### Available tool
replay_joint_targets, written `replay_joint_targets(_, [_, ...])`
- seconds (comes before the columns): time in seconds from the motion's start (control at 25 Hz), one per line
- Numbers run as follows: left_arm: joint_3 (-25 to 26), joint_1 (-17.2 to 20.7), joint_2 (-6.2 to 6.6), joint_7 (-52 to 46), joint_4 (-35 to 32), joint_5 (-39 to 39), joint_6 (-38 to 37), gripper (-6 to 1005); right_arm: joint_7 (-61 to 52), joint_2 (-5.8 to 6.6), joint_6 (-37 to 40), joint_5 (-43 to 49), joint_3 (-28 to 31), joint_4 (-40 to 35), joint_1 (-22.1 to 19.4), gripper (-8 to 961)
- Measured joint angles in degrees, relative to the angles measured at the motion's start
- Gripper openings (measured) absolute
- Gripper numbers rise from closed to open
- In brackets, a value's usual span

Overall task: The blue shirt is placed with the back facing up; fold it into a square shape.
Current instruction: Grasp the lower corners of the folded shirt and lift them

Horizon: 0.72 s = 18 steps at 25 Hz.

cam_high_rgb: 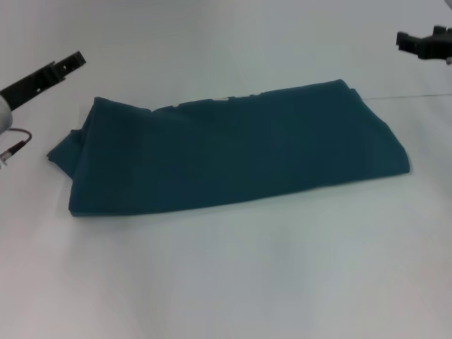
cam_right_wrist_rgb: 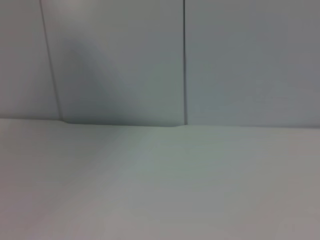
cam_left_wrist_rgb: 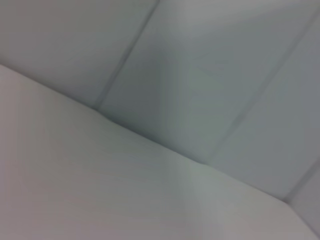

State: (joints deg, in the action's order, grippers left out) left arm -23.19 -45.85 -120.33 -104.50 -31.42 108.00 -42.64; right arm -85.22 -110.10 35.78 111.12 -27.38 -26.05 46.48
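1. The plain dark teal-blue shirt (cam_high_rgb: 233, 152) of soft matte fabric lies folded into a long, roughly rectangular band across the middle of the smooth white table (cam_high_rgb: 233, 282) in the head view.
2. Its long axis runs from the robot's left to its right, and the right end sits slightly farther from the robot than the left.
3. The near edge of the cloth is a fairly straight fold line; the far edge is less even, with a thin pale sliver showing along it near the middle.
4. The left end is bunched, with a small flap of fabric poking out past the main outline, while the right end tapers to a rounded corner.
5. The upper surface of the fabric is mostly flat, with only shallow creases.
6. The left gripper (cam_high_rgb: 70, 61), a dark slim bar-like tool, hangs above the table at the far left, well apart from the shirt and holding nothing; I cannot tell whether its jaws are parted.
7. The right gripper (cam_high_rgb: 408, 41), black and blocky, is at the far right, clear of the cloth and empty; its jaw state cannot be told either.
8. Both wrist views show only the pale tabletop (cam_right_wrist_rgb: 160, 190) meeting a light grey panelled wall (cam_right_wrist_rgb: 115, 60) with thin vertical seams.
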Motion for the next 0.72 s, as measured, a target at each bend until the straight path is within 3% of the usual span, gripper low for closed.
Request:
replay_joint_targets(0.16, [-1.21, 3.41, 0.58, -0.26, -1.73, 0.06, -9.60, 750, -5.51, 0.25, 8.38, 0.21, -0.04, -0.84, -3.47, 808])
replay_joint_targets(0.32, [-3.76, 7.38, 0.28, -0.79, -4.46, 0.28, -13.64, 933, -9.61, 0.34, 13.52, 0.37, -0.21, -1.72, -5.66, 809])
replay_joint_targets(0.56, [-5.51, 11.76, -0.58, -1.11, -7.23, 0.36, -14.38, 940, -21.60, 0.53, 22.38, 0.59, -4.47, -7.90, -10.69, 808])
replay_joint_targets(0.72, [-5.56, 12.98, -0.82, -0.70, -7.43, 2.45, -13.71, 940, -29.62, 1.59, 27.22, 2.12, -5.92, -11.46, -12.82, 808])
